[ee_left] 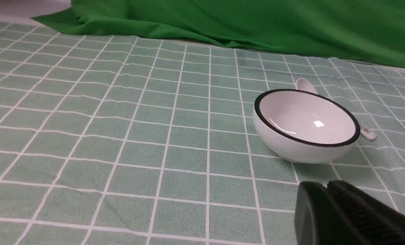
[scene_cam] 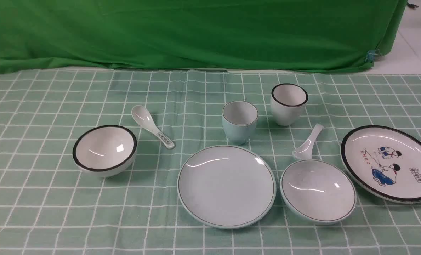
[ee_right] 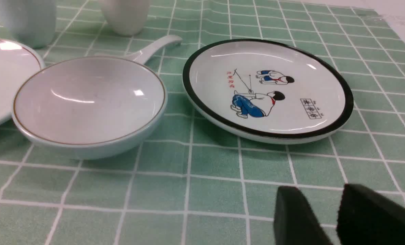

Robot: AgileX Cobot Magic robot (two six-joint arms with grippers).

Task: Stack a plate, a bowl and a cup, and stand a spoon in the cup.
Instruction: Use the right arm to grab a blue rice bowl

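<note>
Pale blue-green glaze covers the plate point(scene_cam: 226, 186), a broad flat disc with a thin dark rim line, lying by the middle of the counter's point(scene_cam: 54, 198) near edge on a green checked cloth. Just beside it, toward the right edge, sits the bowl point(scene_cam: 318, 190), wide, shallow and glossy white inside. The cup point(scene_cam: 239, 122) stands upright just beyond the plate's far rim, small and handleless. The spoon point(scene_cam: 307, 143) is plain white ceramic. Its scoop lies close against the bowl's far rim, and its handle points to the far edge, slanting a little toward the right edge. The right jaws hang low near the near-right corner, their black pads point(ee_right: 297, 221) slightly parted and holding nothing. The bowl lies ahead of them and well apart, and a black-rimmed cartoon plate point(scene_cam: 389, 163) rests closer in front. The left jaws are low toward the near-left corner, their ribbed pads point(ee_left: 359, 217) pressed together on nothing. Only a deep black-rimmed bowl point(scene_cam: 104, 150) is near them, with a patterned spoon point(scene_cam: 153, 129) behind it, so all four task pieces lie well away from that side. A black-rimmed cup point(scene_cam: 289, 103) stands beside the pale cup, nearer the far edge.
</note>
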